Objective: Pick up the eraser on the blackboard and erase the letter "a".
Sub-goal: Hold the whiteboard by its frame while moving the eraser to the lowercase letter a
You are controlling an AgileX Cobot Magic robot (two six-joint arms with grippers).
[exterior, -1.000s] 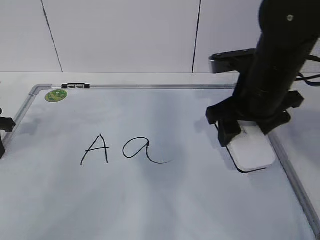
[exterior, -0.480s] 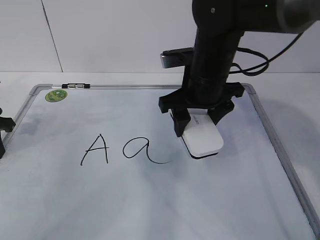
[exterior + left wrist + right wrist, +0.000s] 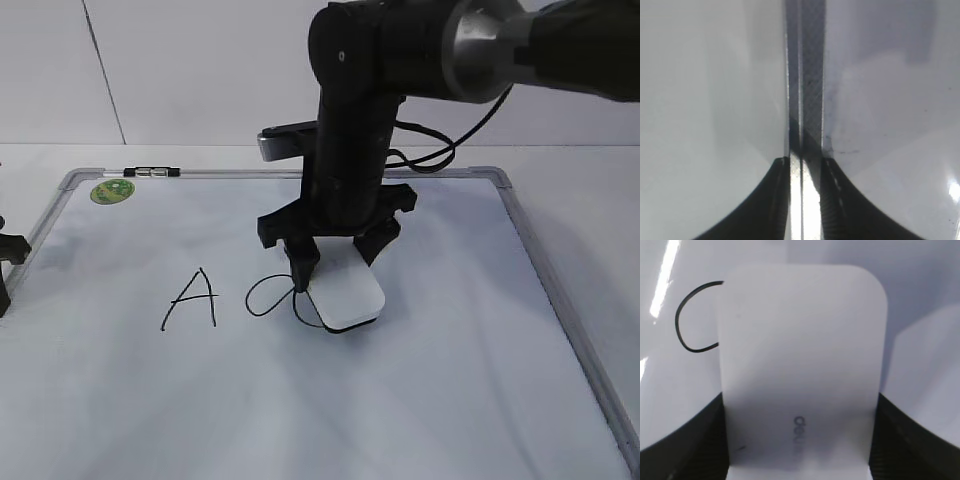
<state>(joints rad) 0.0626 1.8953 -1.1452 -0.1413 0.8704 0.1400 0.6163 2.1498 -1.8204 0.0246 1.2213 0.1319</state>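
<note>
My right gripper point(image 3: 335, 262) is shut on the white eraser point(image 3: 346, 298), which lies flat on the blackboard point(image 3: 450, 380) over the tail of the letter "a" point(image 3: 267, 297). The round loop and part of the tail of the "a" show, left of the eraser. In the right wrist view the eraser point(image 3: 800, 365) fills the middle between the jaws point(image 3: 800, 440), with grey lettering on top, and the loop of the "a" point(image 3: 692, 320) shows at its left. My left gripper point(image 3: 804, 170) is shut and empty over the board's metal frame point(image 3: 807, 75) at the left edge.
A capital "A" point(image 3: 193, 298) is drawn left of the "a". A round green sticker point(image 3: 112, 191) and a small black clip point(image 3: 151, 172) sit at the board's top left corner. The silver frame point(image 3: 560, 300) runs down the right side.
My right arm has moved left across the board with the eraser, from the right edge onto the tail of the "a". Only part of the tail still shows. The left gripper has not moved.
</note>
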